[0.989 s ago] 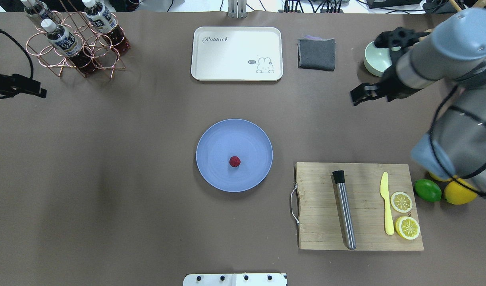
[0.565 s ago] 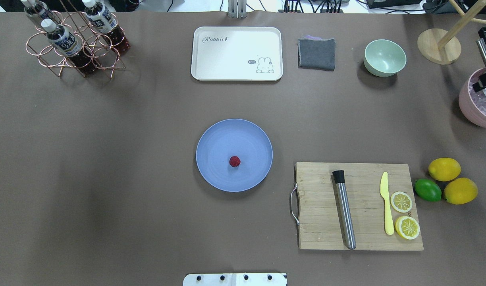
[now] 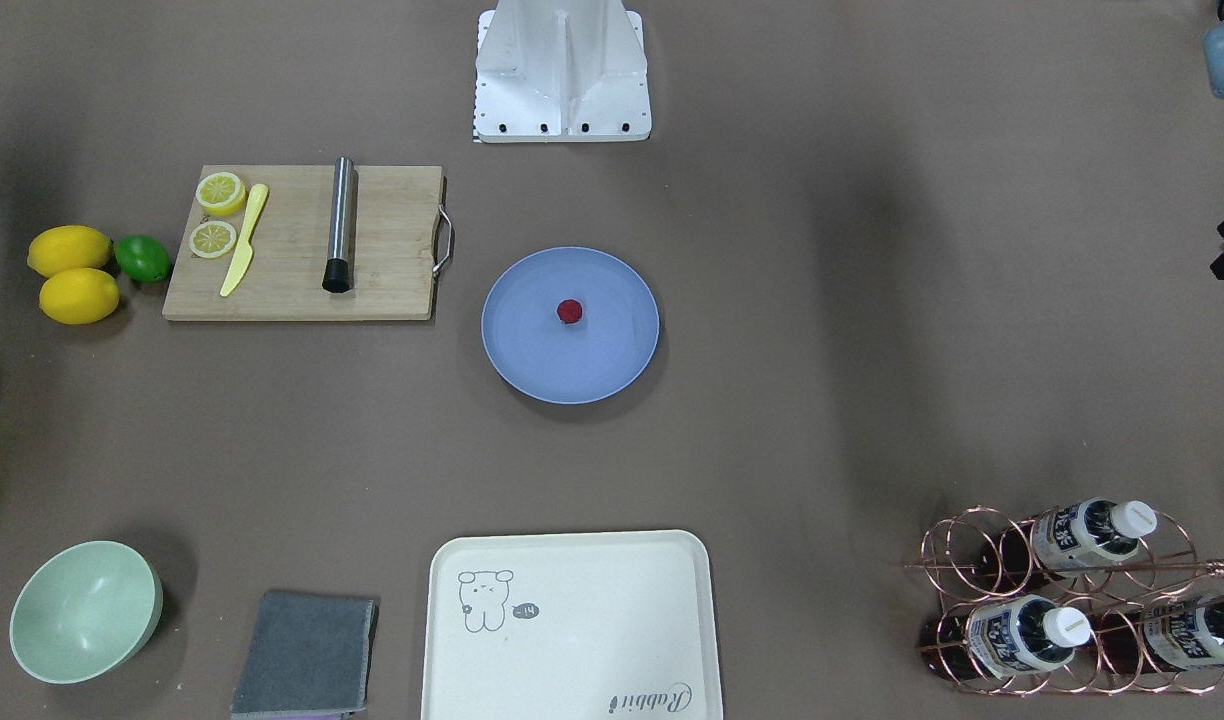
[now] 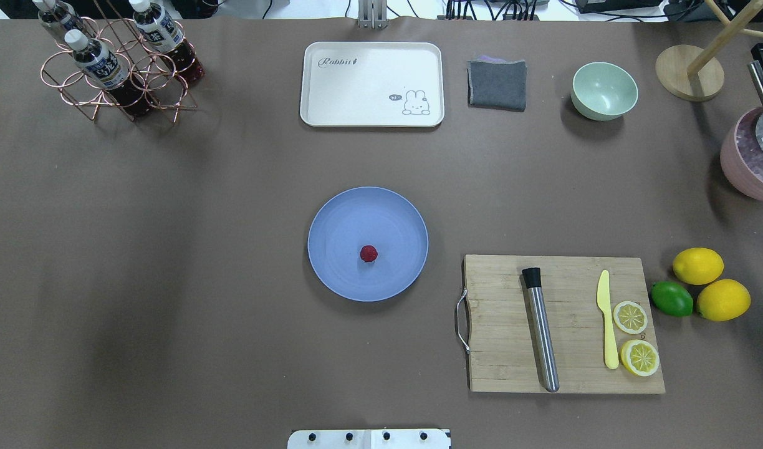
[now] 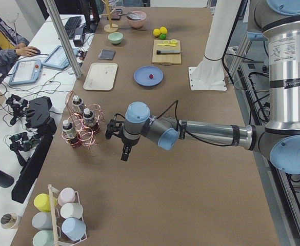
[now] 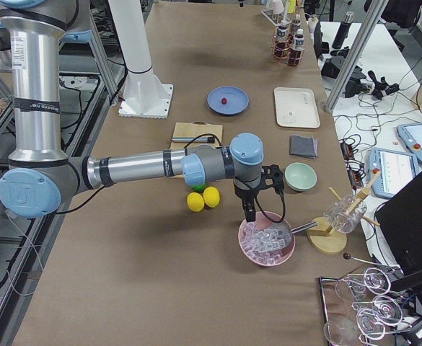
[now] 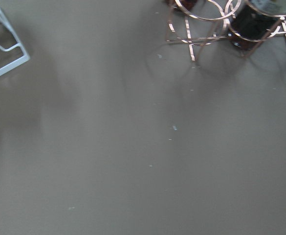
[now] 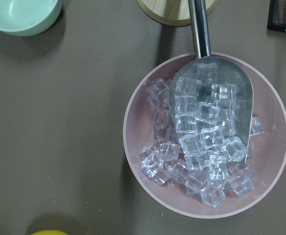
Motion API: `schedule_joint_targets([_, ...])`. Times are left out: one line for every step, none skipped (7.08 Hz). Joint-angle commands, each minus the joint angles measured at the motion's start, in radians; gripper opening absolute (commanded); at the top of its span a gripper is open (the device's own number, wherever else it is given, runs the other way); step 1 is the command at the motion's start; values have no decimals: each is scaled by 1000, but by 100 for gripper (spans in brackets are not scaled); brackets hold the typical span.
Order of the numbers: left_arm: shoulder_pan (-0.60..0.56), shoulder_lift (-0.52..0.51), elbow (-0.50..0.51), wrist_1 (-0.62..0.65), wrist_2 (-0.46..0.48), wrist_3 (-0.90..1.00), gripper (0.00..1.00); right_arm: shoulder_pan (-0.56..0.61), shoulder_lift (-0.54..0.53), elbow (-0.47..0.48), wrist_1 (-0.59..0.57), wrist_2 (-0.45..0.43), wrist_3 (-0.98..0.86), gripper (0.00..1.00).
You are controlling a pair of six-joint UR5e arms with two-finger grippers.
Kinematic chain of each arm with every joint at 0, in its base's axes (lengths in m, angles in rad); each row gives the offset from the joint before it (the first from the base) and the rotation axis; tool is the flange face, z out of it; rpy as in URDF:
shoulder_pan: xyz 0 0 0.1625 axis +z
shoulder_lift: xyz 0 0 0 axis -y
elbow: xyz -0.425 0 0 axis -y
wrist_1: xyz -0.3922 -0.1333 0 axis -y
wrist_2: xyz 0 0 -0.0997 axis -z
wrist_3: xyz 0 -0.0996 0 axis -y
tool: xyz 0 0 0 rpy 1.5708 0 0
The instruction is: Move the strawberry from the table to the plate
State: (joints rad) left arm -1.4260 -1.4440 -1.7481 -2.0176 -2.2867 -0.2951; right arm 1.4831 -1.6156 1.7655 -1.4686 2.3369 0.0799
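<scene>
The strawberry [image 4: 368, 253] [image 3: 570, 311], tiny and dark red, lies on the blue plate [image 4: 331, 218] [image 3: 532, 350] a little below its middle, at the centre of the brown table [image 4: 169, 262]. No gripper is near it. My left gripper [image 5: 125, 152] hangs over the table's left end beside the bottle rack; I cannot tell whether it is open or shut. My right gripper [image 6: 249, 213] hangs over the pink ice bowl at the right end; its state also cannot be told. Neither wrist view shows fingers.
A cutting board [image 4: 500, 368] carries a steel muddler [image 4: 541, 337], a yellow knife and lemon slices, with lemons [image 4: 697, 265] and a lime [image 4: 671, 298] beside it. At the back stand a cream tray [image 4: 356, 87], grey cloth [image 4: 497, 84], green bowl [image 4: 604, 90] and bottle rack [image 4: 116, 62]. The pink ice bowl [image 8: 138, 147] holds a scoop.
My right arm has swung out of the overhead view to the right, and my left gripper has left its left edge. The strawberry and plate have not moved.
</scene>
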Motion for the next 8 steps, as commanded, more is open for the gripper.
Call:
schedule_joint_targets([-28,17,7,-4,0,53,97,2,-7,-1,1,-5,-3,100])
schedule_joint_targets([-30,17,12,-7,4,53,97,2,-6,0,1,-5,-3,100])
schedule_joint_targets([-30,19,10,-9,9,54,97,2,-7,0,1,-5,-3,100])
schedule_joint_targets([-30,19,13,-9,10,54,97,0,-6,-3,1,-5,0,100])
schedule_joint_targets([-30,17,22,-9,12,54,97,0,-7,2,1,-5,1,100])
schedule_joint_targets([-30,16,24,-9,12,53,97,0,-6,0,1,-5,0,100])
schedule_joint_targets([-30,16,21,-9,12,51,97,0,-4,-1,1,-5,3,100])
schedule_joint_targets([-30,16,19,-10,12,51,97,0,-6,0,1,-5,0,100])
